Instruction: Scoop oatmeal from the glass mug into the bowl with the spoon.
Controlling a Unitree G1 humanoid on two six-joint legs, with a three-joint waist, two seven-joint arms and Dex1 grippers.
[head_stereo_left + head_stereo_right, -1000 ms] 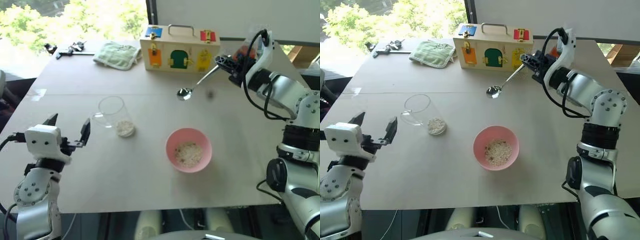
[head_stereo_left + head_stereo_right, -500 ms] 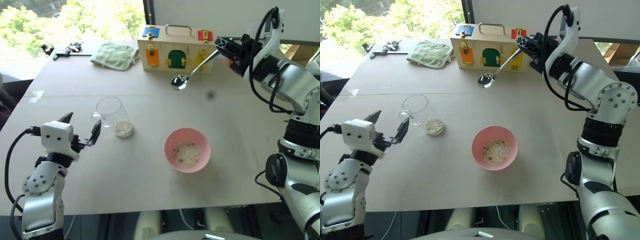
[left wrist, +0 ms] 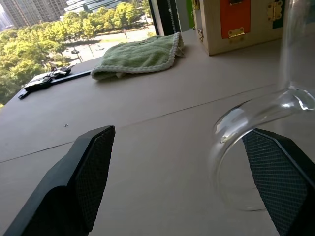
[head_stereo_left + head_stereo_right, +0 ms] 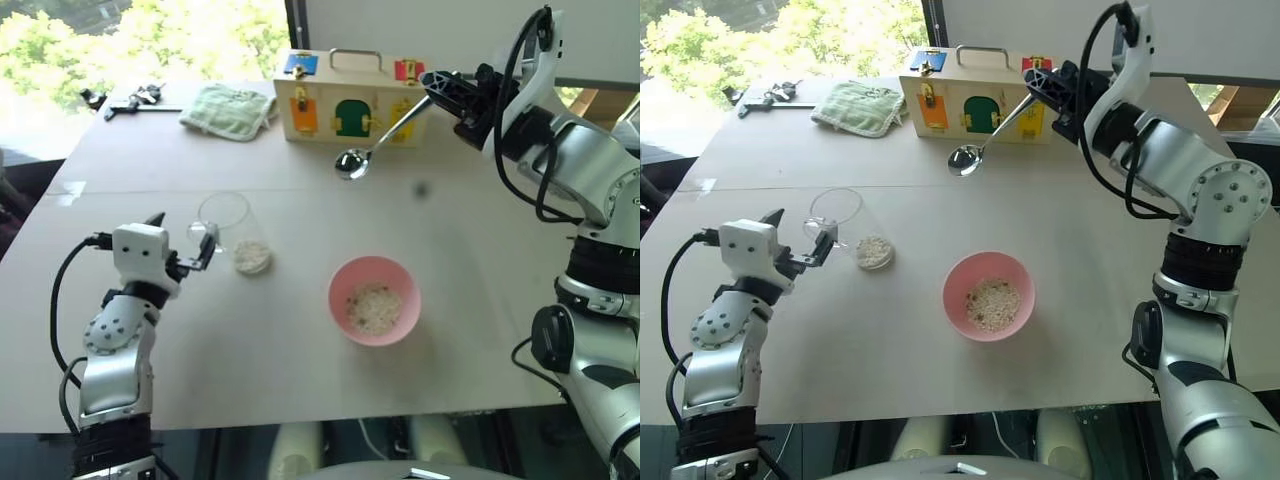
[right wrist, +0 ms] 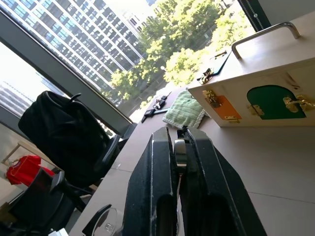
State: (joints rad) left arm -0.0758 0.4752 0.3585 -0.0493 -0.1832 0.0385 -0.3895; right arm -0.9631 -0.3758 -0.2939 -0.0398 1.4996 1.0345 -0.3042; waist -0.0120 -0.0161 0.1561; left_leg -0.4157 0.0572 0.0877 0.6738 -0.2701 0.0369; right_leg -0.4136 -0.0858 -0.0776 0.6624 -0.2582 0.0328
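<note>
spreading wide beside the glass mug (image 4: 232,234), the left gripper (image 4: 185,250) is risking knocking its handle; right gripper (image 4: 443,88) is pinching the spoon (image 4: 372,150).

Daylight is flooding in from the window (image 4: 140,40), overexposing the trees outside and glaring softly across the pale table (image 4: 300,380).

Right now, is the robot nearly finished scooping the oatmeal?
Partly. Some oatmeal already lies in the pink bowl. The right pincer is shut on the spoon, held up in the air by the wooden box. The open left pincer is at the glass mug. A little oatmeal sits in the mug's bottom, so more scooping is left.
</note>
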